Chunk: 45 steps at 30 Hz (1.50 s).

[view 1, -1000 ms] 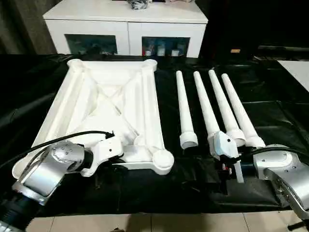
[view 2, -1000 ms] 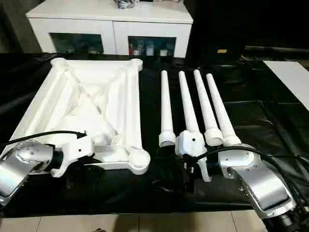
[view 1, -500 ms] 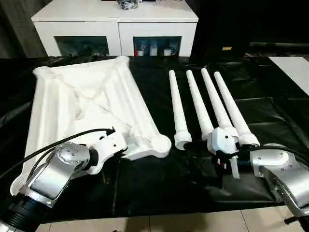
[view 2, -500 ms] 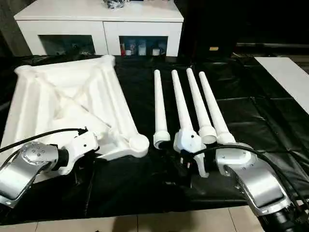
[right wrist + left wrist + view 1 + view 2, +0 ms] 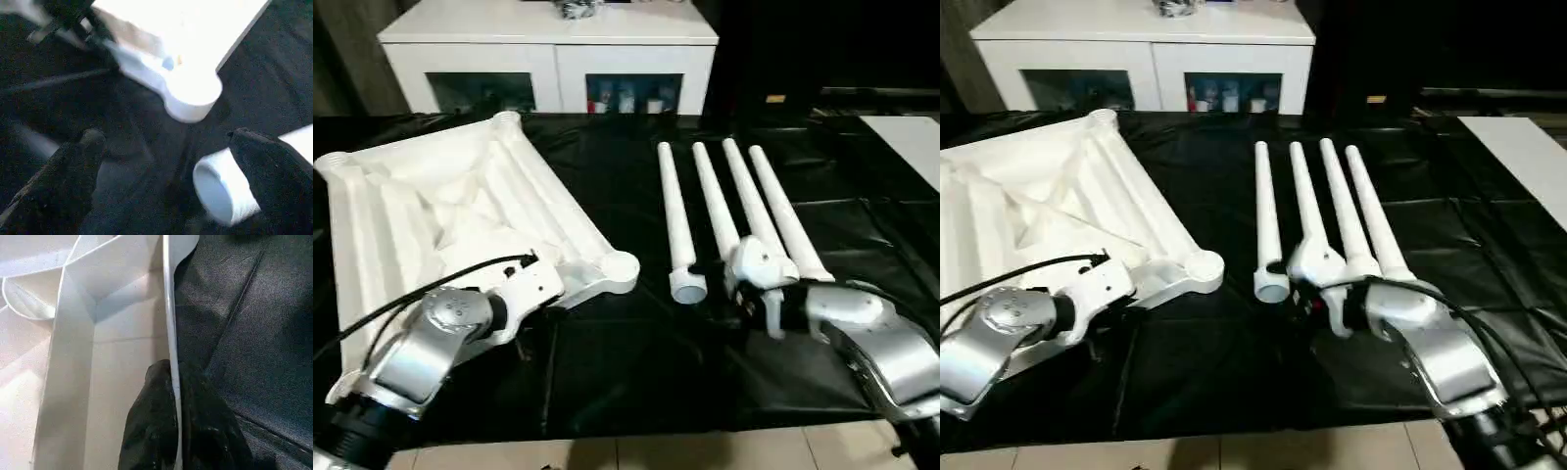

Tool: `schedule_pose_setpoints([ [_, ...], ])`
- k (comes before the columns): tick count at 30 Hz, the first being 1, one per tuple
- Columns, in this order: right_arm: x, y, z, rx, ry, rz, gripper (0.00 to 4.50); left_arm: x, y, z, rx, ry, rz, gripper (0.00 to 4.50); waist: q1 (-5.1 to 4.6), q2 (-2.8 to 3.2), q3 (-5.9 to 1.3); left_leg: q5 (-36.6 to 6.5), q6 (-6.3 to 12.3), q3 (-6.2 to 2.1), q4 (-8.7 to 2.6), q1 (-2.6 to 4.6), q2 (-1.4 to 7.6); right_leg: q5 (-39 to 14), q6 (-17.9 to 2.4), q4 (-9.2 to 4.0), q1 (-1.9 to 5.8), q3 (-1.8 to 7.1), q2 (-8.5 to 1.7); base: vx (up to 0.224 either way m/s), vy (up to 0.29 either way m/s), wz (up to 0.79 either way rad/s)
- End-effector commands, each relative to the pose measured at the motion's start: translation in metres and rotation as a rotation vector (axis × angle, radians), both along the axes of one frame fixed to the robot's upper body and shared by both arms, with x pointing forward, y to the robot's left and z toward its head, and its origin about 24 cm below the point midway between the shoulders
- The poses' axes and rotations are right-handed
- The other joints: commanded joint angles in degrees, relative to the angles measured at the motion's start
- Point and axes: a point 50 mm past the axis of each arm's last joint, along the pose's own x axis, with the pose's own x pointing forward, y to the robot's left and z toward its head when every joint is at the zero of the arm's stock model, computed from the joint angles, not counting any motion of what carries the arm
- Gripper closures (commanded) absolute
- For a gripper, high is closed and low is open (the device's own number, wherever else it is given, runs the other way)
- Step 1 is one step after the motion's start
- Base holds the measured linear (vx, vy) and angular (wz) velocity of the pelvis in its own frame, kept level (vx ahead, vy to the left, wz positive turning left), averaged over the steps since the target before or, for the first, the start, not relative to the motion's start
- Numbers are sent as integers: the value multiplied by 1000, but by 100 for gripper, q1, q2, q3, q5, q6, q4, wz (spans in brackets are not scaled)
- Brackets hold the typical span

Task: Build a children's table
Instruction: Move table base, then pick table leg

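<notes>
a: location of the tabletop (image 5: 460, 211)?

b: it lies ribbed underside up on the black sheet (image 5: 636, 362), on the robot's left half of the work area. it sits skewed, its long sides running diagonally; one rounded corner socket (image 5: 619, 267) points toward the middle of the sheet, another (image 5: 506, 121) toward the white cabinet (image 5: 548, 49) behind.

a: the legs?

b: four white tapered legs (image 5: 677, 220) lie side by side on the sheet to the right of the tabletop, narrow ends toward the cabinet, wide ends toward the robot. the leftmost one shows its open end (image 5: 688, 288). none is fitted into a socket.

a: left gripper (image 5: 171, 431) state?

b: jaws pressed together on the near rim of the tabletop. in the left wrist view one black finger (image 5: 146, 431) is inside the thin white wall and the other outside it, pinching that edge.

a: right gripper (image 5: 166, 161) state?

b: jaws spread wide, holding nothing. it hovers at the wide ends of the legs. in the right wrist view one finger (image 5: 73, 166) is over bare sheet and the other is just beside the leftmost leg's open end, with the tabletop's corner socket beyond.

a: surroundings?

b: a flat white board (image 5: 911, 137) at the far right edge; pale floor tiles (image 5: 636, 450) along the near edge.
</notes>
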Motion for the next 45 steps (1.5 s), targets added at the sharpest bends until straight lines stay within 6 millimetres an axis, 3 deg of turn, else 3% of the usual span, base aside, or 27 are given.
schedule_pose_setpoints([
  [1,5,-3,0,-2,14,-62,0,0,3,-4,7,2,33,385,29,-51,-264,-583,275,-136,-497,2,368,-830,-1358,-484,177,307,-491,0,0,0],
  [7,22,2,0,34,39,-214,0,1,23,3,58,-1,51,338,27,-33,-281,-386,220,-125,-497,-19,334,-322,-1429,-426,173,300,-462,0,0,0],
  [8,29,4,1,59,49,-272,0,2,28,6,62,-9,62,329,18,-2,-285,-464,163,-127,-497,-9,334,-419,-1426,-431,179,299,-469,0,0,0],
  [12,66,16,5,101,105,-511,0,7,45,29,45,-80,97,295,-82,12,-313,-426,-61,-121,-489,-12,296,-387,-1548,-403,159,288,-447,0,0,0],
  [15,89,24,7,79,99,-605,0,9,41,44,-5,-126,79,264,-58,30,-316,-332,-146,-86,-483,5,312,-118,-1594,-381,140,287,-430,0,0,0],
  [16,97,26,7,80,110,-638,0,9,37,48,-23,-135,65,257,-37,-9,-316,-266,-128,-72,-479,-4,320,17,-1573,-372,158,288,-423,0,0,0],
  [19,115,35,10,74,139,-690,0,8,22,56,-79,-151,4,236,12,-8,-365,71,-129,-54,-458,1,327,464,-1715,-289,156,275,-451,0,0,0],
  [20,119,38,12,66,141,-691,0,5,15,57,-96,-151,-29,221,22,-79,-385,311,-53,-21,-433,-5,327,850,-1729,-256,159,271,-427,0,0,0],
  [21,122,41,13,46,141,-701,0,2,9,58,-116,-152,-64,212,43,-63,-389,579,47,-28,-419,-47,313,1214,-1740,-208,183,265,-421,0,0,0],
  [22,122,41,13,46,141,-701,0,2,9,58,-116,-152,-64,212,43,-63,-389,579,47,-28,-419,-47,313,1214,-1740,-208,183,265,-421,0,0,0],
  [23,127,41,15,-14,132,-732,0,-5,0,60,-157,-146,-114,211,24,-152,-394,691,160,-13,-408,-55,311,1380,-1761,-193,183,259,-425,0,0,0],
  [24,127,41,15,-14,132,-732,0,-5,0,60,-157,-146,-114,211,24,-152,-394,691,160,-13,-408,-55,311,1380,-1761,-193,183,259,-425,0,0,0],
  [25,130,43,18,-28,146,-740,0,-11,-7,62,-195,-134,-146,181,36,-109,-379,625,154,-9,-402,-53,319,1260,-1770,-195,175,261,-435,0,0,0],
  [26,131,44,19,-12,169,-738,0,-13,-10,62,-214,-124,-154,172,28,-151,-382,645,154,-10,-407,-57,326,1315,-1796,-179,193,260,-434,0,0,0],
  [29,130,45,15,-26,267,-743,0,-23,-17,62,-244,-89,-193,171,-3,-195,-355,533,145,-3,-415,-56,335,1232,-1784,-186,184,259,-414,0,0,0],
  [31,126,45,5,-68,344,-738,0,-29,-23,61,-257,-61,-222,138,-11,-200,-340,402,91,-2,-426,-49,344,1061,-1764,-207,183,257,-419,0,0,0],
  [35,117,47,-12,-79,479,-715,0,-33,-28,63,-280,-40,-246,127,-12,-222,-334,219,-9,12,-428,-35,349,866,-1755,-224,176,271,-426,0,0,0],
  [37,113,44,-21,-105,517,-727,0,-34,-30,66,-273,-35,-262,94,-7,-228,-331,174,-57,9,-430,-40,351,745,-1748,-232,184,271,-440,0,0,0],
  [40,109,41,-28,-112,554,-737,0,-33,-30,68,-272,-37,-266,89,-2,-211,-327,181,-111,9,-428,-32,352,708,-1712,-235,173,265,-437,0,0,0],
  [41,109,40,-29,-112,563,-741,18,-33,-30,69,-271,-38,-269,64,-7,-220,-328,161,-134,4,-432,-42,350,663,-1688,-235,185,262,-437,0,0,0],
  [42,108,39,-30,-111,569,-743,18,-33,-31,69,-270,-38,-270,64,0,-187,-327,134,-164,-4,-432,-39,351,618,-1665,-236,181,261,-442,0,0,0],
  [44,108,38,-30,-109,574,-748,36,-32,-31,70,-268,-39,-271,48,-9,-203,-330,113,-189,-1,-433,-39,350,618,-1659,-237,182,260,-435,0,0,0],
  [45,108,37,-30,-107,577,-754,42,-32,-31,70,-265,-41,-272,49,-3,-182,-333,106,-196,-3,-432,-36,349,627,-1656,-236,179,260,-437,0,0,0],
])
